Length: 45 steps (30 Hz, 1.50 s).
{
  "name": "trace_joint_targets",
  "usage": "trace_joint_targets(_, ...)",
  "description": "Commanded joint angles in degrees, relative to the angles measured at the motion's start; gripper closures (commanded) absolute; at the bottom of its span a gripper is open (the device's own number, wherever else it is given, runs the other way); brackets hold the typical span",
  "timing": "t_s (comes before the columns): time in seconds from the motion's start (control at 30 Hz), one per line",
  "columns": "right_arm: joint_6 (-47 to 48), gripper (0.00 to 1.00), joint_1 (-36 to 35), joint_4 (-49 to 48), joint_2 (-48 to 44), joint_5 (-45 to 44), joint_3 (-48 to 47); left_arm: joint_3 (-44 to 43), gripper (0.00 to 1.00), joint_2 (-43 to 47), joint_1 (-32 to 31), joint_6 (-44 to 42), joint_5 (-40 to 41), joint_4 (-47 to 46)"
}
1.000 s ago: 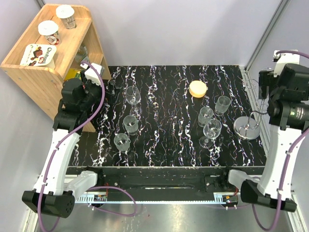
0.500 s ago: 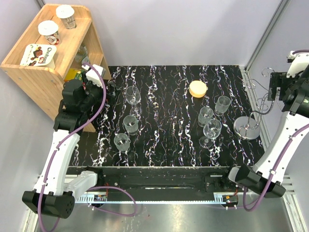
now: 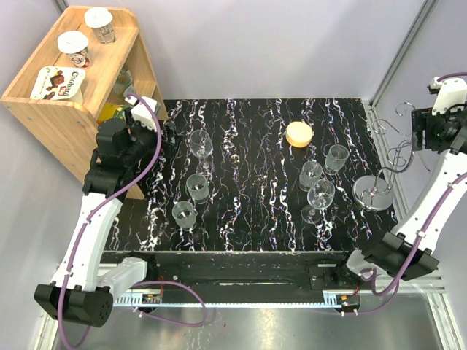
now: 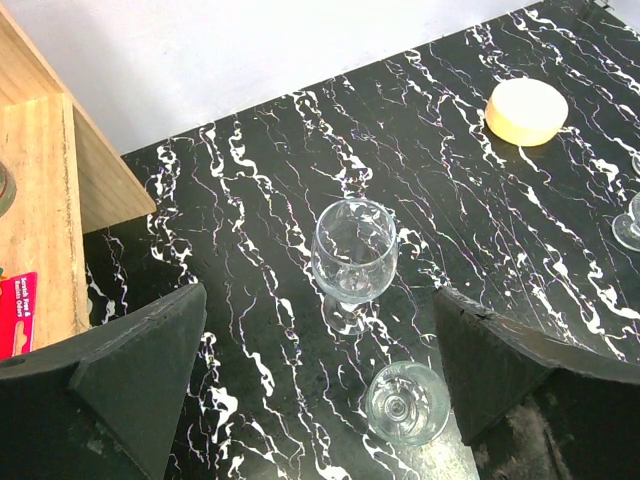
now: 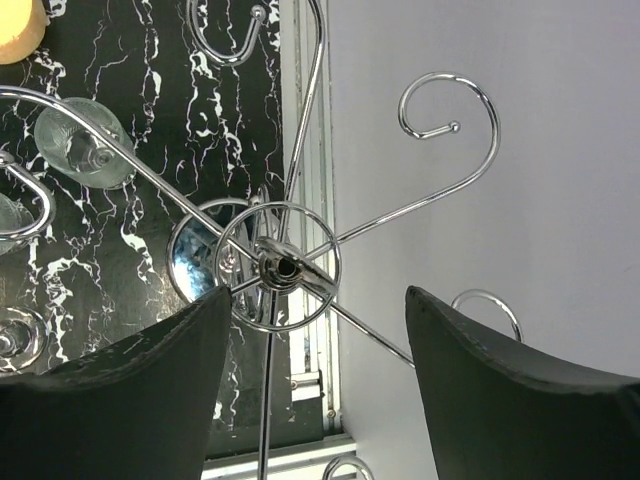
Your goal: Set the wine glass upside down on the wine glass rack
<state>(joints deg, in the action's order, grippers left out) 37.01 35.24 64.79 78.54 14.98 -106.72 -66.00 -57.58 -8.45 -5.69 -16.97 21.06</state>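
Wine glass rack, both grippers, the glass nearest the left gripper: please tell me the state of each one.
wine glass rack: upright, no glass hanging on it.
left gripper: open, empty.
right gripper: open, empty, above the rack.
wine glass: upright on the table.

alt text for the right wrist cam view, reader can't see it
Straight-down view of the chrome wine glass rack: central ring and post, curled wire arms fanning out, round mirror base on the black marbled table. The right gripper has its two dark jaws apart and empty along the bottom edge; a wine glass is at the left.
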Motion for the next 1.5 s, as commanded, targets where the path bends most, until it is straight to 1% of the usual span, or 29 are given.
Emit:
trace_joint_targets(0.0,5.43,0.26,2.19,2.35,2.57,5.48,-4.28,-2.47,0.01,-0.25,-0.17,0.95,0.97,-1.90)
trace_joint_targets(0.17,7.37,0.35,3.34,5.86,5.65,9.97,-7.54,-2.29,0.01,-0.16,-0.17,0.95,1.24,-1.72)
trace_joint_targets(0.4,9.04,0.41,3.34,7.54,5.39,14.19,-7.10,-2.29,0.01,-0.07,-0.25,0.68,1.68,-1.72)
trace_joint_targets(0.7,9.74,0.61,3.34,7.71,6.89,13.41,-6.92,-2.21,0.01,0.28,-0.17,0.33,1.85,-1.72)
trace_joint_targets(0.9,9.57,0.71,3.34,7.72,6.97,12.70,-7.98,-1.77,0.01,0.63,-0.17,0.16,2.03,-1.72)
trace_joint_targets(1.03,8.43,0.81,3.34,7.80,7.24,12.79,-8.68,-1.85,0.01,0.72,-0.25,0.33,1.94,-1.72)
trace_joint_targets(1.27,7.02,0.92,3.43,7.63,6.80,11.56,-8.77,-1.85,0.01,0.89,-0.25,0.33,1.77,-1.72)
trace_joint_targets(1.43,3.42,1.00,3.34,5.87,5.48,9.37,-9.03,-1.77,0.01,0.98,-0.25,0.24,1.94,-1.72)
trace_joint_targets(1.47,2.28,1.00,3.34,5.43,5.39,8.84,-9.12,-1.77,0.01,0.98,-0.17,0.24,1.86,-1.72)
